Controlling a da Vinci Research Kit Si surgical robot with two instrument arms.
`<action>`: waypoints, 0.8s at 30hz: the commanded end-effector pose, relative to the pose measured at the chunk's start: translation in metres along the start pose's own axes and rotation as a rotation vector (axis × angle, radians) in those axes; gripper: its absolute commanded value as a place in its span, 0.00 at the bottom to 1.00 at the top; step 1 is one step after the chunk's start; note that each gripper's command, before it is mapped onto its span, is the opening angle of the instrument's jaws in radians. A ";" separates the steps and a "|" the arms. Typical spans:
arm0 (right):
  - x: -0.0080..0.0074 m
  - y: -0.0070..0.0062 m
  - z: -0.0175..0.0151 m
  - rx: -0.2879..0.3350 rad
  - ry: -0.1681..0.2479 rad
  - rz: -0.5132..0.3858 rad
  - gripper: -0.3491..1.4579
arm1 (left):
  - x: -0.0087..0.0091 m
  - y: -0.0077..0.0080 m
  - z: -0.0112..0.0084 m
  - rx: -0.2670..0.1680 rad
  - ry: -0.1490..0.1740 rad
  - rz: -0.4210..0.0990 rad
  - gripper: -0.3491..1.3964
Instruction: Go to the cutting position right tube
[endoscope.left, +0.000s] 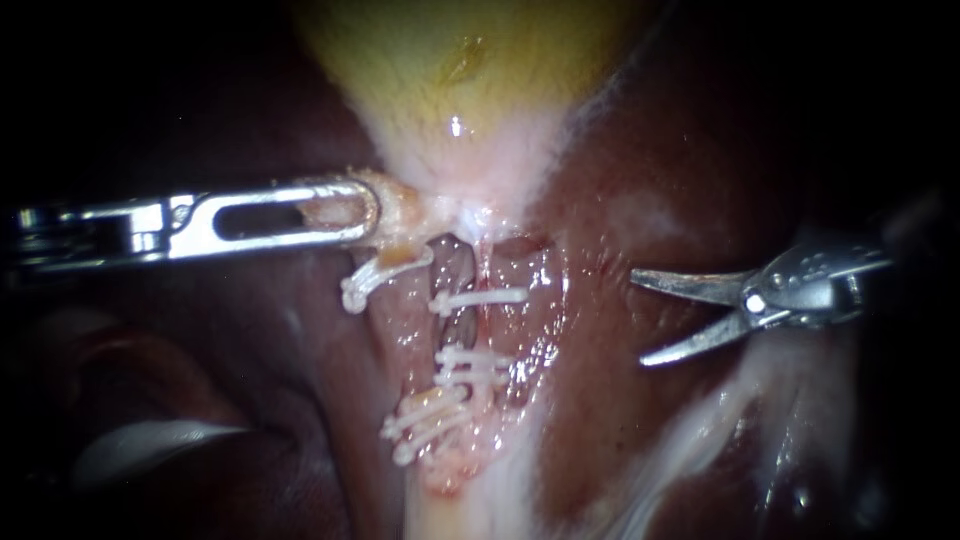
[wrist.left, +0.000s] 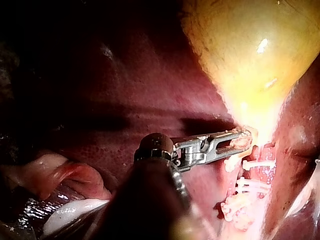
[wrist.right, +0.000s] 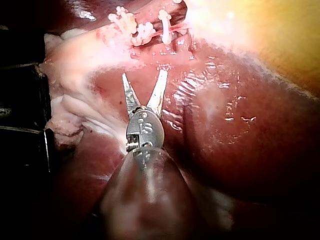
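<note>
The right instrument (endoscope.left: 637, 318), blades open, sits apart to the right of the right tube (endoscope.left: 492, 328). The left instrument (endoscope.left: 365, 210) grips the gallbladder (endoscope.left: 450, 60) neck. Advancing askew, the blades could snag a clip (endoscope.left: 480, 297) or nick the liver (endoscope.left: 680, 150).

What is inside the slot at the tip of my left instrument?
Pale tissue of the gallbladder neck shows through the slot of the left instrument. What lies under the metal is covered.

Shadow hides the right instrument (endoscope.left: 640, 317) behind its hinge.
</note>
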 end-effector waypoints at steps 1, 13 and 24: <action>0.0000 -0.0001 0.0002 0.002 0.001 0.009 0.99 | 0.0000 0.0001 0.0000 0.001 0.001 0.000 0.00; -0.0007 -0.0015 0.0049 0.136 -0.045 0.336 0.99 | 0.0000 -0.0007 -0.0002 -0.001 -0.001 -0.003 0.00; -0.0017 -0.0002 0.0068 0.214 -0.107 0.534 0.98 | 0.0001 -0.0016 -0.0003 -0.002 -0.005 0.001 0.00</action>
